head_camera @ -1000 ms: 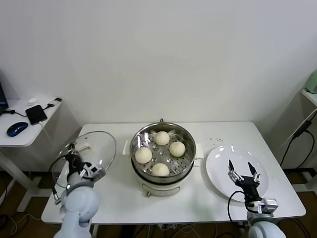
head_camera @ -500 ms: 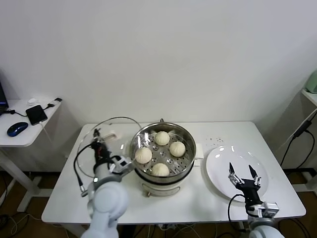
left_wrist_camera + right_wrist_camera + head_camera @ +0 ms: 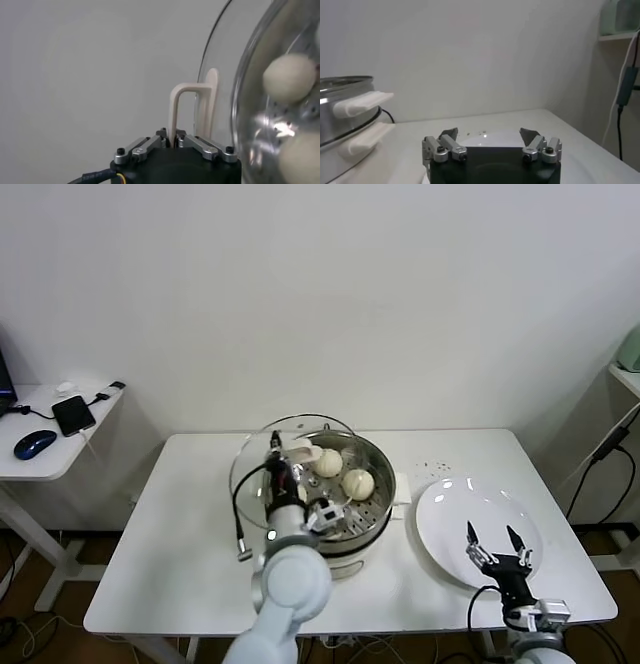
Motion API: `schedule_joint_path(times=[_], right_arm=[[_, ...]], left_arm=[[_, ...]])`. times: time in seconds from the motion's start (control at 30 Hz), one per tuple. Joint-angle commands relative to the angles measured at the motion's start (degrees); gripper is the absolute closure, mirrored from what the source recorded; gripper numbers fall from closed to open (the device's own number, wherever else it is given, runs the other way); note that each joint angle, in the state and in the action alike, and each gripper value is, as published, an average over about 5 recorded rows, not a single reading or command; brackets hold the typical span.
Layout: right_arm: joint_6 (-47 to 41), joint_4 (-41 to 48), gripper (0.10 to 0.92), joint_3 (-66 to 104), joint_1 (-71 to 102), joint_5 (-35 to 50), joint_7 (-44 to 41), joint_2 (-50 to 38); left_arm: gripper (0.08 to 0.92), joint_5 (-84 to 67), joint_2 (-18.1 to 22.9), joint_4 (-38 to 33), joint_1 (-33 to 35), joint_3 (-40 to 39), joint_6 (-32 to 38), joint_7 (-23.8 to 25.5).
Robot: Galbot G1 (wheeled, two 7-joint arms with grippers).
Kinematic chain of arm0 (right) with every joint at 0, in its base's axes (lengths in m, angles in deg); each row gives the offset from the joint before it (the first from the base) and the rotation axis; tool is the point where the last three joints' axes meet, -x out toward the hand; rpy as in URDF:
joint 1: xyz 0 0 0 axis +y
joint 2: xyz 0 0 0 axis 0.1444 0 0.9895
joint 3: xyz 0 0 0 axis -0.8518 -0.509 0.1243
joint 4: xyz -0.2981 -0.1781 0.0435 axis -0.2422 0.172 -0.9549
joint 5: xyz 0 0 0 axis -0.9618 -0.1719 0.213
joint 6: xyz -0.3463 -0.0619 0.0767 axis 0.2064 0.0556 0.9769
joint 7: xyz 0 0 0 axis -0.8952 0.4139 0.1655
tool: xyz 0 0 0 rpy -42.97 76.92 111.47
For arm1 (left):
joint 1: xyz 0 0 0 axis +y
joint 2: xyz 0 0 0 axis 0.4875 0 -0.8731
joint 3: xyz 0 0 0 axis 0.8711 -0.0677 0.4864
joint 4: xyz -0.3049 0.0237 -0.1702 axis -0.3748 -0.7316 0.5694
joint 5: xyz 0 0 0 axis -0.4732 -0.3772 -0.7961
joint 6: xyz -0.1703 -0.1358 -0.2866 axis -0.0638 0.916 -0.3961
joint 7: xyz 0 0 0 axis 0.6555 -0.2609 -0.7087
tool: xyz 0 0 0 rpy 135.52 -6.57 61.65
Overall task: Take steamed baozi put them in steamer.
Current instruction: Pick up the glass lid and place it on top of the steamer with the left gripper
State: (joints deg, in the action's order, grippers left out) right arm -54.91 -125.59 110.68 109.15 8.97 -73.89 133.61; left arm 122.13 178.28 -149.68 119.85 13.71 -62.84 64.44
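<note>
The steel steamer (image 3: 372, 452) stands at the table's middle on its white base. Cream-white baozi (image 3: 358, 482) lie on its perforated tray; two show clearly, the others are behind the lid and arm. My left gripper (image 3: 283, 454) is shut on the white handle (image 3: 184, 107) of the round glass lid (image 3: 262, 446), which it holds tilted over the steamer's left side. The left wrist view shows baozi (image 3: 289, 78) through the glass. My right gripper (image 3: 492, 541) is open and empty over the white plate (image 3: 450, 514); it also shows in the right wrist view (image 3: 489, 135).
The steamer's white side handles (image 3: 362, 104) show in the right wrist view. A side desk (image 3: 45, 459) at far left holds a phone (image 3: 72, 414) and a mouse (image 3: 33, 443). Black cables (image 3: 600, 459) hang at the right.
My left arm has carried the glass lid rightward from the table's left side to over the steamer, covering some baozi. The right gripper has drawn back slightly toward the table's front.
</note>
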Motion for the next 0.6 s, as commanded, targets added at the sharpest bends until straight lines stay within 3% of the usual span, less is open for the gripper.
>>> schedule_joint_path(times=[0.03, 0.6], right_arm=[[0.0, 0.1, 0.203, 0.0, 0.6, 0.0, -0.1, -0.7], [-0.2, 0.9, 0.203, -0.9, -1.1, -0.7, -0.2, 0.1]], left_arm=[[0.829, -2.2, 2.8, 7.2, -3.7, -8.1, -1.9, -3.4], [0.829, -4.0, 2.8, 13.9, -6.8, -6.8, -2.8, -6.0]])
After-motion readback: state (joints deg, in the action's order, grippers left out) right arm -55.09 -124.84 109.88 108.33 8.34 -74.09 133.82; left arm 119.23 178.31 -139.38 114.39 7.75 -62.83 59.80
